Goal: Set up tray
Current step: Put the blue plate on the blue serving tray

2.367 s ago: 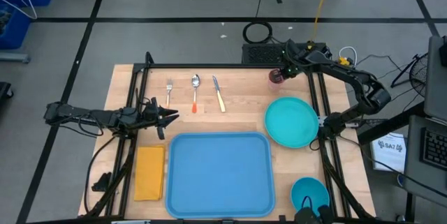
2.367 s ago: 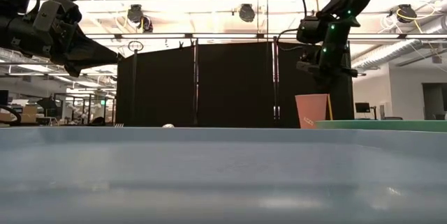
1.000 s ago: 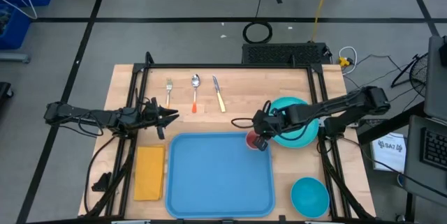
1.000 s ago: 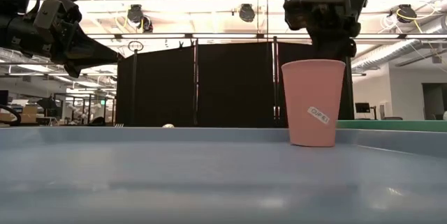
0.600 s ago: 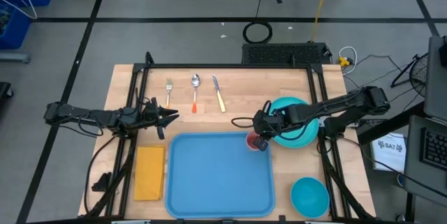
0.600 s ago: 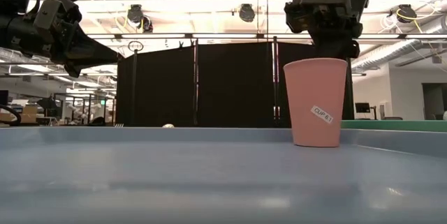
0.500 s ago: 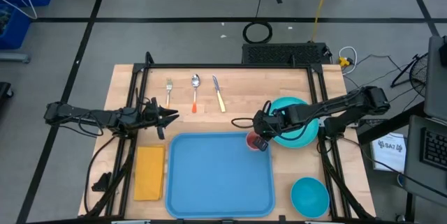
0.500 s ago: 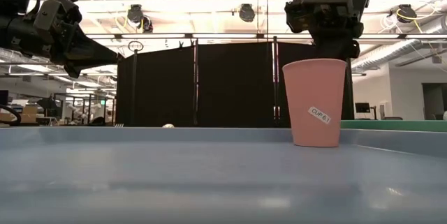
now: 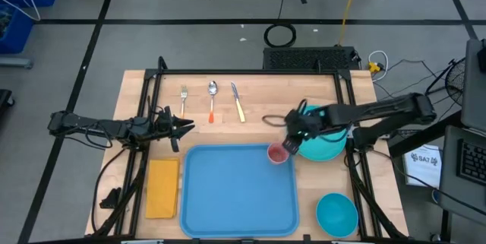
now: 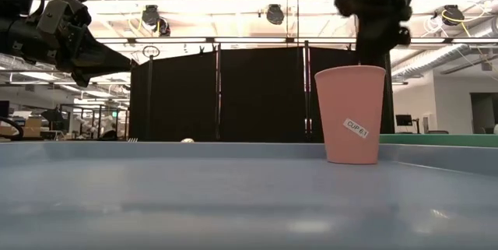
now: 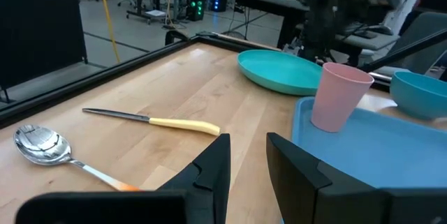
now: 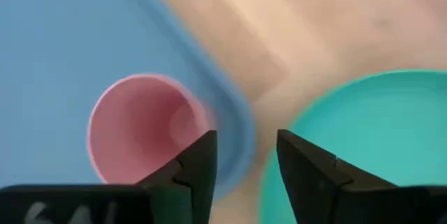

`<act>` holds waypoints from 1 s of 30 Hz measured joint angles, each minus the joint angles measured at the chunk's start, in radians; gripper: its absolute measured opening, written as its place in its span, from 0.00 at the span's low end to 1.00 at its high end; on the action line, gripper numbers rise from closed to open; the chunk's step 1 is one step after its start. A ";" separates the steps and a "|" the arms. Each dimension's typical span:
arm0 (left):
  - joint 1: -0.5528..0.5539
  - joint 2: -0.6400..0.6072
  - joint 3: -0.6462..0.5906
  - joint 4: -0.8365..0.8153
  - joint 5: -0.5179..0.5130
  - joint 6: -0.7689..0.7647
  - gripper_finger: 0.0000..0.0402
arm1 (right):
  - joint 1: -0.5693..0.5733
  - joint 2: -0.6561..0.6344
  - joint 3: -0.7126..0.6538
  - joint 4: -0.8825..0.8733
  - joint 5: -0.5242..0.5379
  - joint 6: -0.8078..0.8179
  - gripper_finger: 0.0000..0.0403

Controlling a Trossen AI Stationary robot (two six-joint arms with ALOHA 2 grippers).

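Note:
The light-blue tray (image 9: 228, 198) lies at the table's near middle. A pink cup (image 9: 277, 153) stands upright on its base in the tray's far right corner, and the right wrist view looks down into the cup (image 12: 143, 130). My right gripper (image 12: 244, 147) hangs open above the tray's rim, between the cup and the teal plate (image 9: 326, 141), and touches nothing. In the low view my right gripper (image 10: 372, 47) stands above and behind the cup (image 10: 350, 114). My left gripper (image 9: 182, 128) hovers open over the table's left side with nothing between its fingers (image 11: 216, 161).
A fork (image 9: 184, 99), a spoon (image 9: 213, 99) and a knife (image 9: 238, 103) lie in a row at the far side. A yellow-orange napkin (image 9: 162, 188) lies left of the tray. A teal bowl (image 9: 336, 213) sits at the near right corner.
My right gripper has opened and let go of the pink cup. It has then risen and drawn back a little toward the table's right and far edges. The cup stays upright in the tray's far right corner.

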 joint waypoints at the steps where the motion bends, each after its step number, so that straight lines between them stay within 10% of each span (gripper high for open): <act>1: 0.000 0.000 0.000 -0.001 0.000 0.000 0.24 | -0.005 -0.033 0.000 -0.042 0.038 -0.006 0.34; 7: 0.000 0.000 0.000 -0.007 0.000 0.000 0.24 | -0.013 -0.230 -0.009 -0.325 0.387 0.114 0.32; 30: 0.000 0.000 0.000 -0.019 -0.002 -0.002 0.24 | -0.466 -0.360 -0.533 -0.110 0.308 0.140 0.34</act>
